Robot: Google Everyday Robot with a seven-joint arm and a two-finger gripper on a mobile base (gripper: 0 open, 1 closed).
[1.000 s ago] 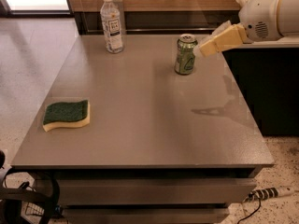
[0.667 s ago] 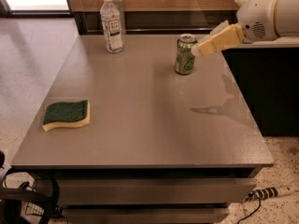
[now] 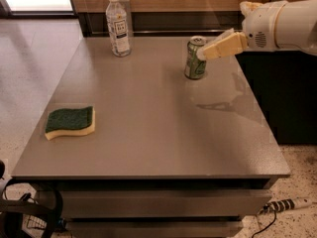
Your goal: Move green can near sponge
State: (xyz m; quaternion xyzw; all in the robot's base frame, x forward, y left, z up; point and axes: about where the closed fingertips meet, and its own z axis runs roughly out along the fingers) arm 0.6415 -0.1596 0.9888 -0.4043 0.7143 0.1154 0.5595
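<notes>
The green can [image 3: 194, 61] stands upright on the grey table [image 3: 148, 133], at the back right. My gripper [image 3: 203, 53] reaches in from the right on the white arm [image 3: 280, 26], and its tan tip is still above the can and clear of it. The sponge [image 3: 70, 122], dark green on top over pale yellow foam, lies flat near the table's front left edge, far from the can.
A clear plastic bottle [image 3: 118, 26] with a white cap stands at the back left of the table. A dark cabinet [image 3: 292, 98] sits to the right of the table. Cables and a power strip [image 3: 285, 206] lie on the floor below.
The gripper has edged slightly left toward the can. The can, sponge and bottle have not moved.
</notes>
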